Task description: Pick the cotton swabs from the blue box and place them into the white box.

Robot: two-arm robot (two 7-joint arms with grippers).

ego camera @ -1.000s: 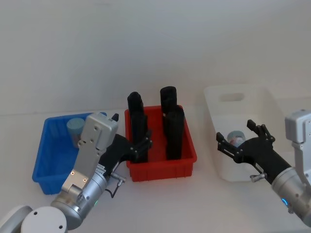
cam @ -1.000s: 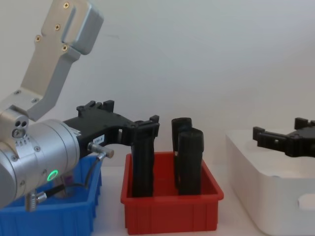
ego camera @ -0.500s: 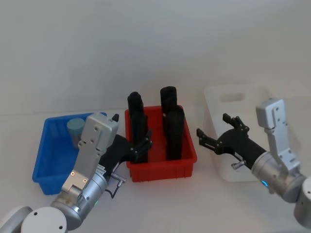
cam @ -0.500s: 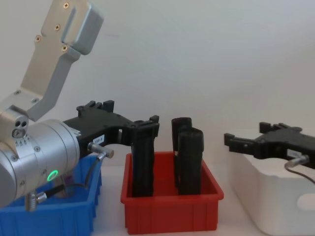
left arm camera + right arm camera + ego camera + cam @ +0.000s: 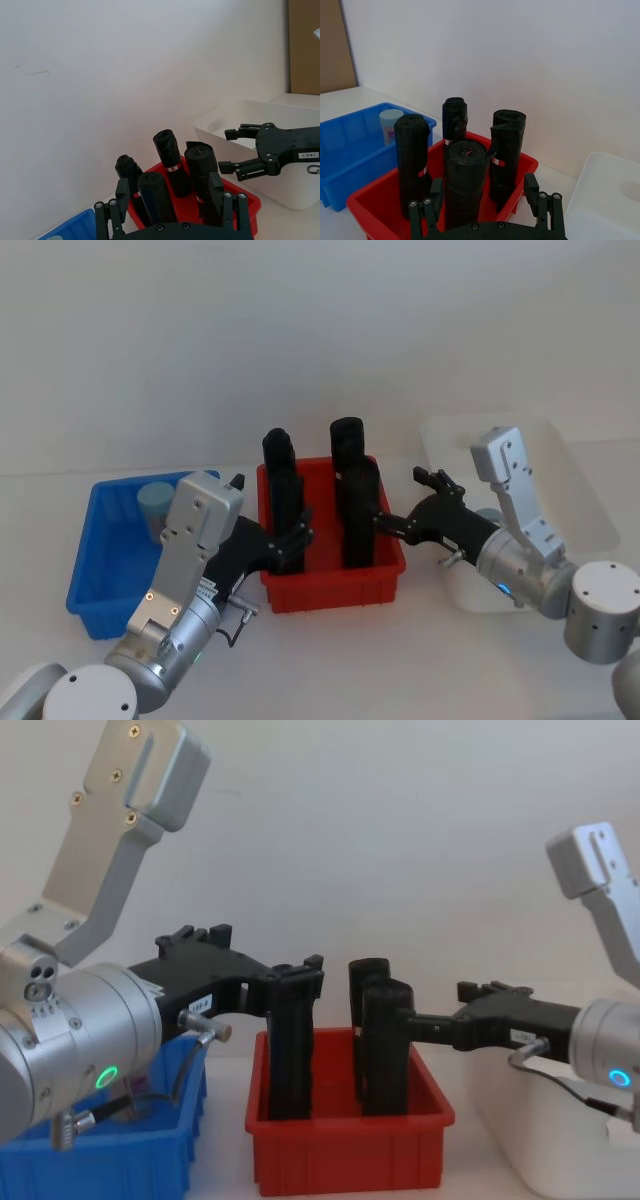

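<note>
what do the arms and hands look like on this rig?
Silver-grey metal arms with boxy angled wrist brackets and round joint housings. Left hand and right hand are black, skeletal, each with a small white label, a thin cable and a lit status light, green left, blue right.

Right hand (image 5: 403, 505) now off the white box (image 5: 575, 480), beside the red bin (image 5: 385, 560)

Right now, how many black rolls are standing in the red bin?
4, upright in the red bin: back left, back right, front left, front right. None seems hidden.
</note>
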